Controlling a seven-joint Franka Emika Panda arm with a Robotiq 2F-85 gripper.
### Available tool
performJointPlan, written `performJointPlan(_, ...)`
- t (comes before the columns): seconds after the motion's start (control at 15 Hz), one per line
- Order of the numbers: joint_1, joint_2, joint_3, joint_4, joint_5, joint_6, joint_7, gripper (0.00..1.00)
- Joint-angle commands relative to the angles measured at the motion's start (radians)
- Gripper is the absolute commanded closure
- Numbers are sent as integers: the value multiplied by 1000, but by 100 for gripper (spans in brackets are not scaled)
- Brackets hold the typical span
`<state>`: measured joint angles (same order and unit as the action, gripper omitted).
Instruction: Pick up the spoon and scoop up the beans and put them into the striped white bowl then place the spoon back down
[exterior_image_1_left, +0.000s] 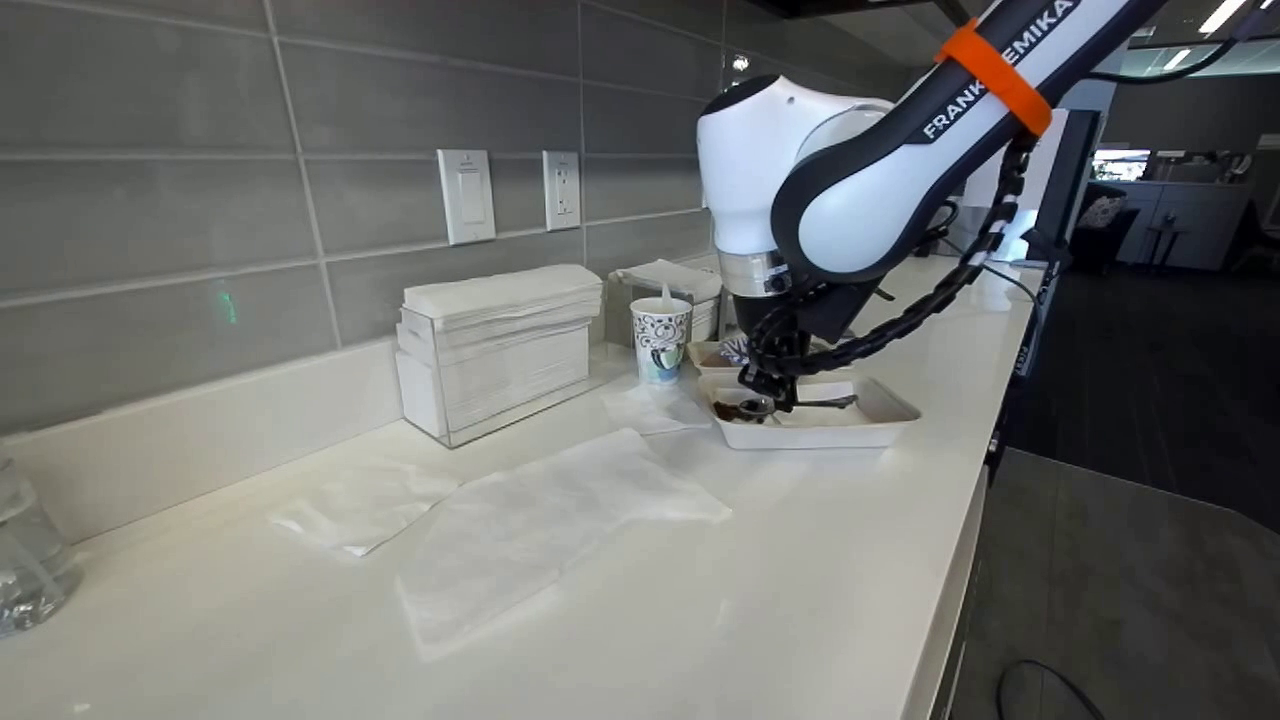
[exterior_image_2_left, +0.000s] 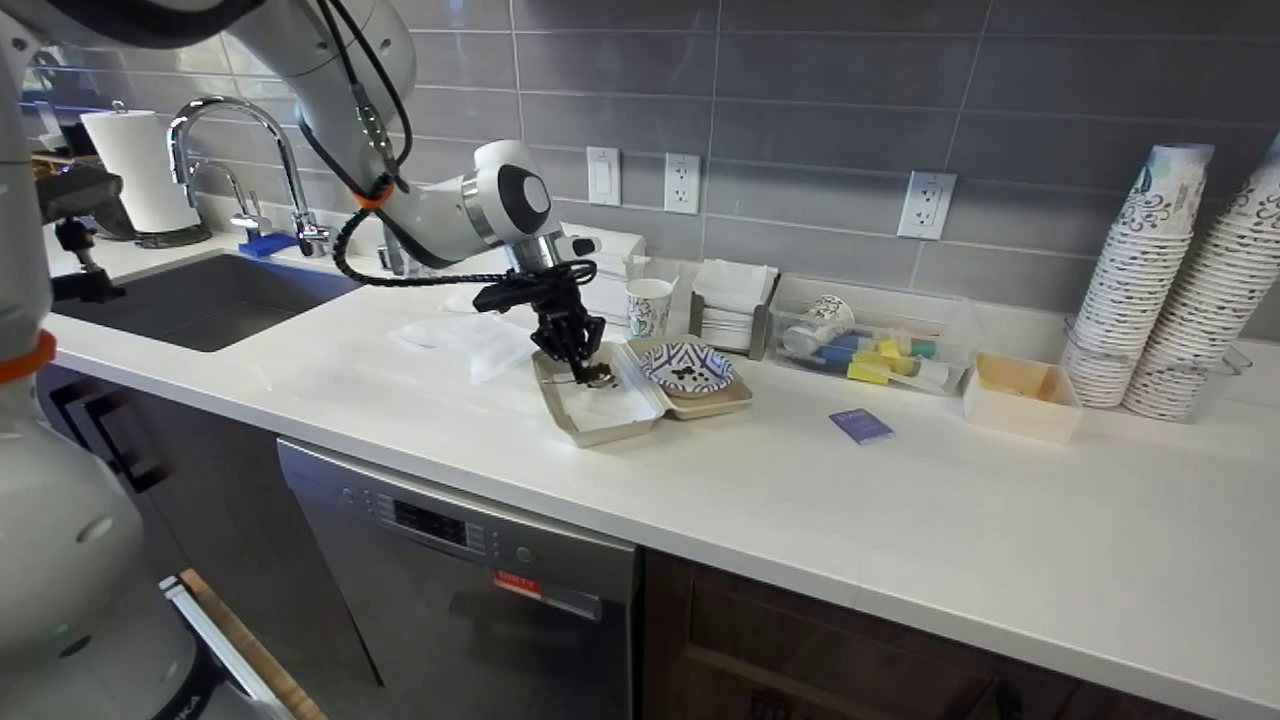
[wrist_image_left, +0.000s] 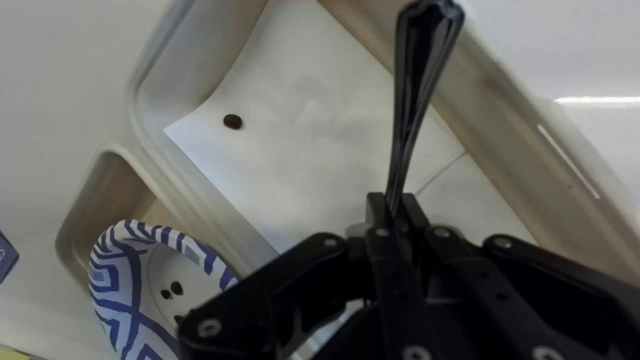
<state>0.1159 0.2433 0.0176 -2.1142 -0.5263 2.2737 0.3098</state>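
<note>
Arm (exterior_image_2_left: 432, 226) hung wrist-down over tray (exterior_image_2_left: 620, 431), jaws clamped on spoon (wrist_image_left: 414, 85); tabletop (exterior_image_2_left: 800, 500) was white, far wall (exterior_image_2_left: 830, 140) grey-tiled.

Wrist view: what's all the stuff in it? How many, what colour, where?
Takeout box: one, off-white, open, across the middle
Paper: unclear count, white, in one half
Striped bowl: one, white and blue, in the other half
Beans: at least four, dark brown, one on the paper, others in the bowl
Spoon: one, black, gripped, scoop end hidden
Card: one, purple, left edge
Yellow thing: one, yellow, bottom-left corner, unclear what
Counter: one, white, under the box
End effector: one, black, bottom, shut on the spoon
</note>
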Motion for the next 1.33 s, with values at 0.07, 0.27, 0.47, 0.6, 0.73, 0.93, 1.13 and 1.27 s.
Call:
performJointPlan(0.07, 7, 30, -2, 27, 31, 15, -3, 98)
performJointPlan(0.27, 8, 34, 1, 33, 50, 23, -7, 98)
performJointPlan(0.47, 9, 36, 5, 36, 72, 36, -10, 98)
performJointPlan(0.6, 8, 38, 6, 36, 85, 44, -13, 98)
performJointPlan(0.73, 5, 38, 7, 36, 104, 62, -17, 98)
performJointPlan(0.93, 4, 44, 5, 36, 129, 103, -18, 98)
performJointPlan(1.13, 4, 53, 3, 37, 153, 141, -22, 98)
performJointPlan(1.27, 2, 57, 2, 34, 168, 170, -26, 98)
